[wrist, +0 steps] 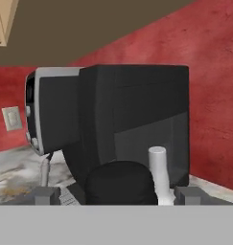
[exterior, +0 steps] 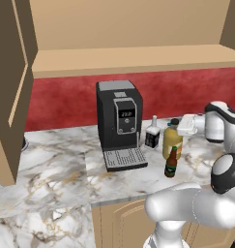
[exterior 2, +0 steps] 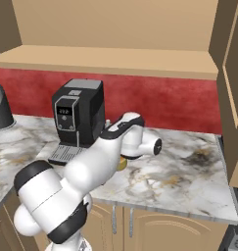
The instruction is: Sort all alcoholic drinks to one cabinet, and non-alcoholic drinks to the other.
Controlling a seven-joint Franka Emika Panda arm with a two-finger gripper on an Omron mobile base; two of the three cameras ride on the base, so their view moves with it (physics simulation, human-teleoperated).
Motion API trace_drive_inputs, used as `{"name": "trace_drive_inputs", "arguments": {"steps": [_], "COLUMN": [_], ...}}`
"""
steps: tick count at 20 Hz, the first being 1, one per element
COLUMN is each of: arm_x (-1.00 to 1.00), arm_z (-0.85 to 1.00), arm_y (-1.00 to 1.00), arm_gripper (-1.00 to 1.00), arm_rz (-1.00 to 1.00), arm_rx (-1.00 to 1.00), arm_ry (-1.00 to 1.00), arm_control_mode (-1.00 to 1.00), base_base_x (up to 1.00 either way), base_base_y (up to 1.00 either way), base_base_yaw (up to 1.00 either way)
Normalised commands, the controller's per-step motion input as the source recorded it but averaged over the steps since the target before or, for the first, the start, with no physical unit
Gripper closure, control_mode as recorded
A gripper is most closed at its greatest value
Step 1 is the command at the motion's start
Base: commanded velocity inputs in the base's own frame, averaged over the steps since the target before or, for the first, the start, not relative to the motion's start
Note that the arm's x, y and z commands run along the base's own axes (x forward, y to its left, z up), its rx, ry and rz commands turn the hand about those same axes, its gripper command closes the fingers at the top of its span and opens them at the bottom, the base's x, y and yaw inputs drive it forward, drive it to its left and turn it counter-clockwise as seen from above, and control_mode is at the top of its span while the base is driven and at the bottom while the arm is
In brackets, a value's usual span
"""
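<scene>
Yellow-orange and dark-capped, the juice bottle is standing upright on the marble counter, around the middle of its depth. In the hand view its cap is sitting between the two fingertips of the pincer. The pincer is gaping wide, with a gap showing on each side of the cap, so it is gripping nothing and seemingly touching nothing. In the left base view the white hand is reaching in at the bottle's neck from two o'clock. The brown beer bottle is standing just beside the juice bottle at six o'clock, closer to the counter's edge. The squarish bottle with the black label is standing near at ten o'clock, and its white neck is rising just past the cap in the hand view. Further out at nine o'clock, the black coffee machine is blocking that side, with the red backsplash closing off twelve o'clock behind it. Open marble is lying to the right of the arm in the right base view. Overhead, the wide cabinet is standing open, its long tan shelf running above the backsplash, and one dark door is hanging open at far nine o'clock.
</scene>
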Motion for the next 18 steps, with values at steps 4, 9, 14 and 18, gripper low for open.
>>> {"name": "trace_drive_inputs", "arguments": {"steps": [4, 9, 14, 18], "arm_x": [0.0, -0.12, -0.04, -0.01], "arm_z": [0.08, 0.86, 1.0, 1.0], "arm_y": [0.1, -0.06, -0.24, -0.05], "arm_gripper": [1.0, 1.0, 1.0, 1.0], "arm_rz": [0.0, 0.0, -0.03, -0.05], "arm_rx": [0.0, 0.0, 0.0, 0.0], "arm_ry": [0.01, 0.0, 0.02, 0.09], "arm_control_mode": [-1.0, -1.0, -1.0, -1.0], "base_base_x": [0.0, 0.0, 0.0, 0.0], "base_base_y": [0.0, 0.0, 0.0, 0.0], "base_base_yaw": [0.0, 0.0, 0.0, 0.0]}}
